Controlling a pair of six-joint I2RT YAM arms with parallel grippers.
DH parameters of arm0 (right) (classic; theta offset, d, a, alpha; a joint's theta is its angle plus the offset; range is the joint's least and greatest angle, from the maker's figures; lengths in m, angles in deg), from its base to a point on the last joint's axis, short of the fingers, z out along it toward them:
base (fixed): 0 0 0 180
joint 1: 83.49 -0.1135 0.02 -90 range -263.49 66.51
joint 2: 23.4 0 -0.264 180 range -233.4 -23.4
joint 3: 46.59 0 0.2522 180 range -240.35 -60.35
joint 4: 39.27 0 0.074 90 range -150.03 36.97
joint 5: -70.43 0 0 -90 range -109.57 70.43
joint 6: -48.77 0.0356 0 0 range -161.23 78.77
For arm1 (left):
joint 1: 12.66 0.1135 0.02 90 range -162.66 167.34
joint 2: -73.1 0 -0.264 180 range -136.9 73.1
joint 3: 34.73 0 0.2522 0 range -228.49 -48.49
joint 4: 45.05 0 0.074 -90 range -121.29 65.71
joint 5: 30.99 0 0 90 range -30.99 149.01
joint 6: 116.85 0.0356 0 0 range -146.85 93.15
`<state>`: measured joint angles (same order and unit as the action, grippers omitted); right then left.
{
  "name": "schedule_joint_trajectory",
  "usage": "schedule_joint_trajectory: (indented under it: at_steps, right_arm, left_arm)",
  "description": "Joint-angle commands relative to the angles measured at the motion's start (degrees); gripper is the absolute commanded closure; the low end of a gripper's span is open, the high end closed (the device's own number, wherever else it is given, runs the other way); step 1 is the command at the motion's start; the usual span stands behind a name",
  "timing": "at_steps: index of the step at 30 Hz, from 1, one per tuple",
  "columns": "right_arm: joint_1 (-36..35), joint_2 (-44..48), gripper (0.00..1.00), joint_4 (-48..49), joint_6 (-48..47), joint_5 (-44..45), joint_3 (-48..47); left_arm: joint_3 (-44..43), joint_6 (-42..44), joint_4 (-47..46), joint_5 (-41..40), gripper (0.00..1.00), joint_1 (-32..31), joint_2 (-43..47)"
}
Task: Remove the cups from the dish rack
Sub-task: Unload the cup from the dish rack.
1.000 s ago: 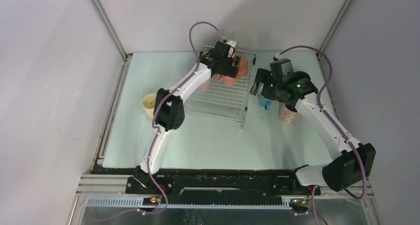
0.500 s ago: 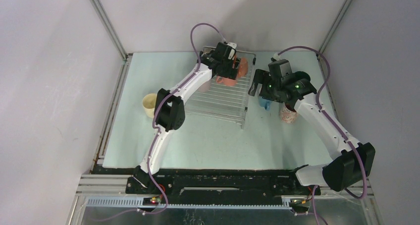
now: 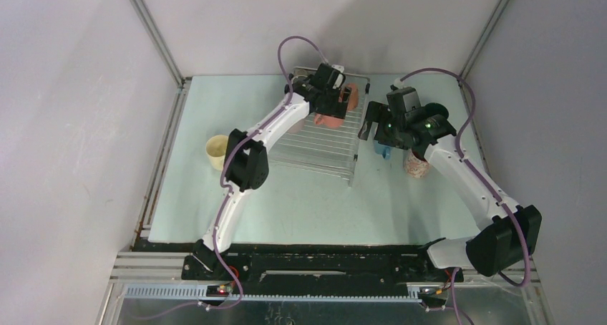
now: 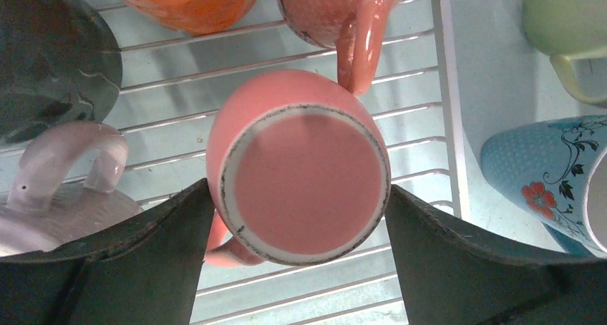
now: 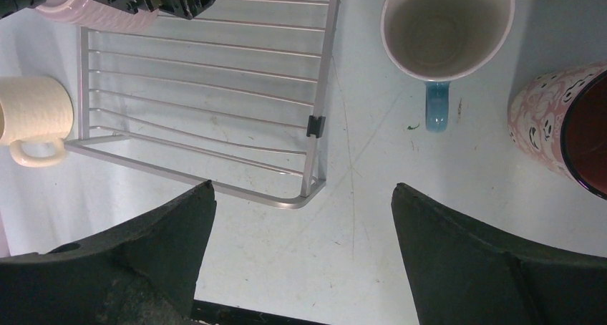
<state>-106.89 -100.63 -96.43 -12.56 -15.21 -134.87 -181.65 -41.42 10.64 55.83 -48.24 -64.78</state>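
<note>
so the left fingers (image 4: pixel 129 268) sit spread either side of the upside-down pink cup (image 4: pixel 304 182), lined up to pinch it off the dish rack (image 4: pixel 444 89), while the right fingers (image 5: pixel 465 268) just hang wide and empty

Left end effector (image 4: pixel 297 190) shifts slightly toward the front over the far end of the dish rack (image 3: pixel 326 149); right end effector (image 5: pixel 302 187) edges slightly left.

Plain pale lilac walls (image 3: pixel 64 124) at left, back and right of the frame. Slanting metal posts (image 3: pixel 154 35) in the upper corners. Pale green tabletop (image 3: pixel 308 203) across the middle, scuffed and finely scratched. Grey metal rail (image 3: pixel 322 293) along the bottom edge. Soft, even light.
</note>
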Motion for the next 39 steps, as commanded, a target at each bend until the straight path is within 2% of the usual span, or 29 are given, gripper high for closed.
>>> schedule_joint_trajectory:
  at_steps: [1, 8, 13, 31, 34, 39]
  right_arm:
    - [-0.6, 0.3, 0.0, 1.5, -0.6, 0.1, 0.1]
    - [-0.7, 0.5, 0.0, 2.0, -0.6, -0.1, 0.7]
    - [-0.8, 0.5, 0.0, 2.1, -0.5, -0.3, 0.8]
    - [-1.1, 0.6, 0.0, 2.7, -0.2, -0.2, 1.6]
    - [-1.1, 0.5, 0.0, 2.8, -0.1, -0.3, 1.7]
    - [-1.2, 0.4, 0.0, 3.2, 0.0, -0.4, 2.2]
  left_arm:
    - [0.4, -1.0, 1.5, -0.2, 0.11, -1.0, 5.6]
    - [3.7, 0.2, 1.7, 0.8, 0.05, -1.3, 8.1]
    - [6.0, 1.6, 2.3, 1.1, 0.06, -1.3, 9.5]
    - [11.1, 5.7, 3.2, 2.7, 0.28, -1.4, 10.9]
    - [11.5, 5.9, 3.0, 2.7, 0.35, -1.5, 10.8]
    - [12.3, 6.0, 1.8, 2.7, 0.39, -1.5, 10.3]
